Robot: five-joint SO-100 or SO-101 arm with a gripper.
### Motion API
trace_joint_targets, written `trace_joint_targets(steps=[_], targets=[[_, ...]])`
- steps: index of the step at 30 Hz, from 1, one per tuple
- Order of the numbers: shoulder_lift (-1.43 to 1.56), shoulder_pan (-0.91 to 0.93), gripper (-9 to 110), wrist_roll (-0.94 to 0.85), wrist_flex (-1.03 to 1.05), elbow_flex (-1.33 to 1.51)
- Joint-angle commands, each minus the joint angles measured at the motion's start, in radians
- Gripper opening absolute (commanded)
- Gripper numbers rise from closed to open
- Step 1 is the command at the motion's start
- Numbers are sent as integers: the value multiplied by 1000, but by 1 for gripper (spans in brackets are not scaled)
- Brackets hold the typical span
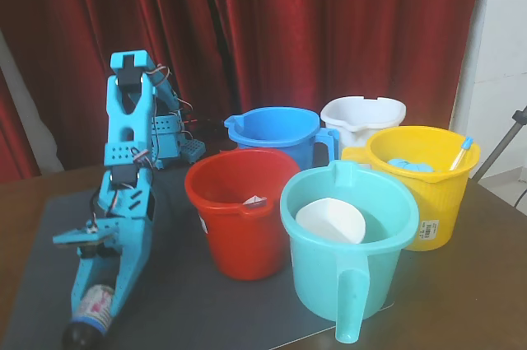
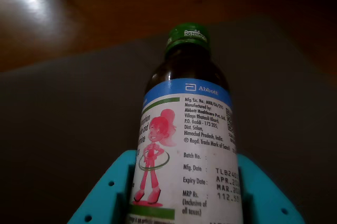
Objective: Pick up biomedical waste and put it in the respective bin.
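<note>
Medicine bottle (image 2: 185,145): dark brown glass, green screw cap, blue-and-white label bearing a pink cartoon girl. Lies near the grey mat's front-left corner in the fixed view (image 1: 92,317). Cap on.

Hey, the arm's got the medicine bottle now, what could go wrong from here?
1. The bottle is smooth glass sitting between the fingers; it may slip when lifted.
2. Five buckets crowd together, so carrying it over the red bucket or teal bucket risks clipping a rim or dropping it into the wrong one.
</note>
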Motion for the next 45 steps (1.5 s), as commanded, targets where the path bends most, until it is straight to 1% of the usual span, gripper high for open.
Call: trace_joint_targets(steps=[1,3,7,9,12,18,21,22,25,27,30,32,39,45], targets=[[291,-5,-1,-9,132,17],[416,-5,-1,-9,304,11],[753,-6,-1,-11,778,-64],[907,-41,-1,-63,996,-130],[1057,-101,-1,-137,1200,-202],[1233,-146,-1,-163,1509,-249],[1328,-308,-1,-388,1646,-259],[1358,-350,-1,-413,1675,-247],[1419,-425,-1,-410,1736,-247],[1434,-495,-1,-410,1744,-247],[1443,-655,0,-410,1746,-242],[1436,-721,0,-414,1743,-219],[1365,-842,0,-426,1732,-196],[1347,-916,0,-586,1726,-198]])
